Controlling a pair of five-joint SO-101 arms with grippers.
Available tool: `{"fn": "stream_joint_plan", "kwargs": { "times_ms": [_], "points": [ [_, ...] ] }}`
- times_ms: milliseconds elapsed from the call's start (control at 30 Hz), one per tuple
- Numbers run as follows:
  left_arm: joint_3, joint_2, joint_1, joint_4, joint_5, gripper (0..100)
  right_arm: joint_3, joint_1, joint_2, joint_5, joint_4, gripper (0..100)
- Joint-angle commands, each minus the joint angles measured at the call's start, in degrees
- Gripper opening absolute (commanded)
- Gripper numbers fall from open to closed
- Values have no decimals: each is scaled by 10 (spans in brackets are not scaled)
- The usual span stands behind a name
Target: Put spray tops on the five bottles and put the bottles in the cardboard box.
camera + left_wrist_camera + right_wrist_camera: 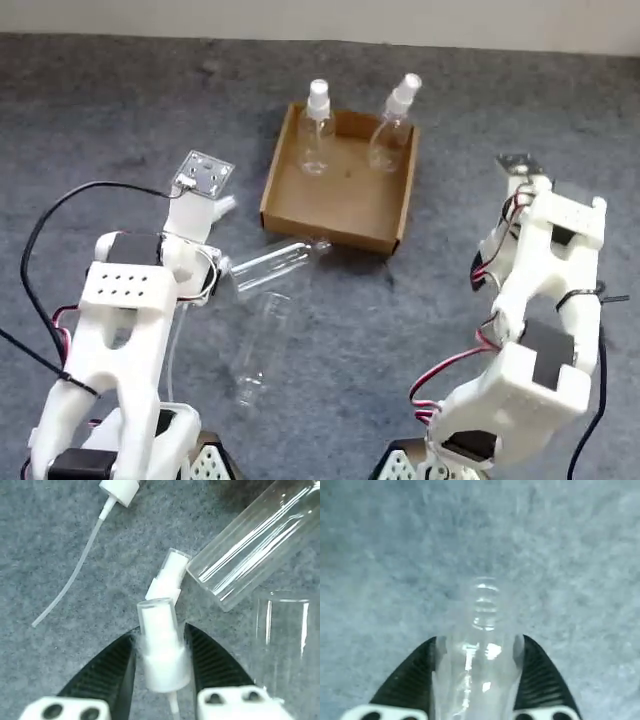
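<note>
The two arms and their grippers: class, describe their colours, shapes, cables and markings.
The left arm and right arm are blocky white plastic; the left has a plate dotted with small holes. A black cable loops off the left arm; red, black and white wires run along the right. The left gripper and right gripper have tapered black ribbed fingers on white bases.

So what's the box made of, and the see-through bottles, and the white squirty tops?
The cardboard box looks like dull brown cardboard, with thin walls. The lying bottle is clear and shiny with bright glints: probably plastic, maybe glass. The spray top in the left gripper looks like smooth white plastic.
</note>
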Motion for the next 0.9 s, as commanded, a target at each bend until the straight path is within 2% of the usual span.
{"fn": "stream_joint_plan", "kwargs": {
  "times_ms": [0, 167, 333, 433, 633, 700, 767, 867],
  "points": [
    [-68, -40, 4, -7, 45, 4, -39, -76, -131, -48, 20, 4],
    [-144, -124, 3, -7, 95, 4, 51, -240, -332, -126, 11, 4],
    [-179, -233, -9, -18, 164, 4, 233, -436, -499, -197, -89, 4],
    [-177, -287, -25, -63, 199, 4, 312, -521, -545, -218, -131, 4],
    [-176, -345, -42, -105, 281, 4, 348, -618, -554, -209, -244, 4],
    [-172, -349, -42, -105, 305, 4, 378, -642, -558, -175, -279, 4],
    [-155, -352, -42, -117, 319, 4, 404, -666, -561, -141, -304, 4],
    [-129, -352, -42, -135, 319, 4, 439, -692, -575, -133, -335, 4]
  ]
}}
